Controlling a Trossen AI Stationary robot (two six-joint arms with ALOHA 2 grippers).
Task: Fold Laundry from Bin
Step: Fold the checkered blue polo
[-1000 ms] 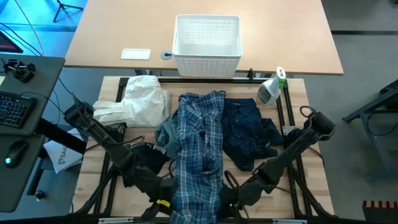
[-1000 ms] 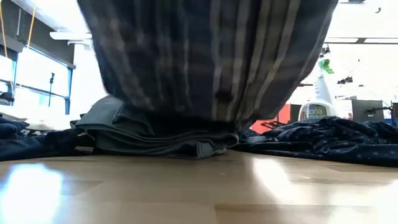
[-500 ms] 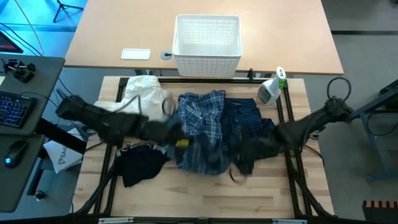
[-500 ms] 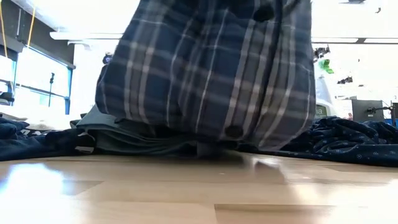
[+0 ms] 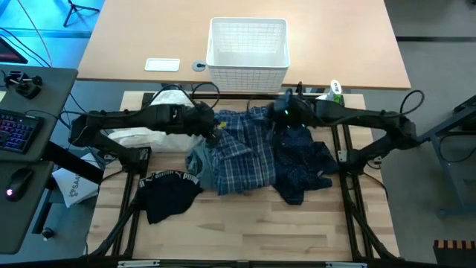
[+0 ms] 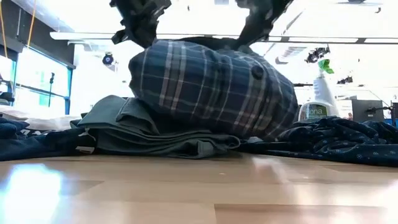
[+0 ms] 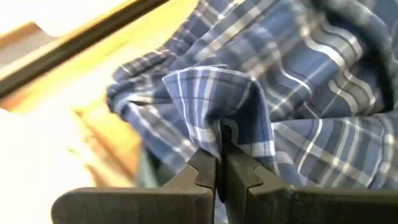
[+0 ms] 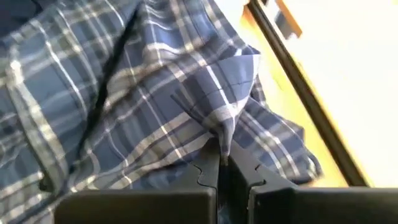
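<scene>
1. Change: the plaid shirt (image 5: pixel 242 152), hanging lengthwise down the surface (image 5: pixel 245 234) a second ago, has been carried toward the bin (image 5: pixel 248 46) and doubled over the grey-green top (image 6: pixel 143 130); one fold is judged made.
2. Left claw (image 5: pixel 210 123): closed, a shirt corner pinched.
3. Right claw (image 5: pixel 280 113): closed on the other corner.
</scene>
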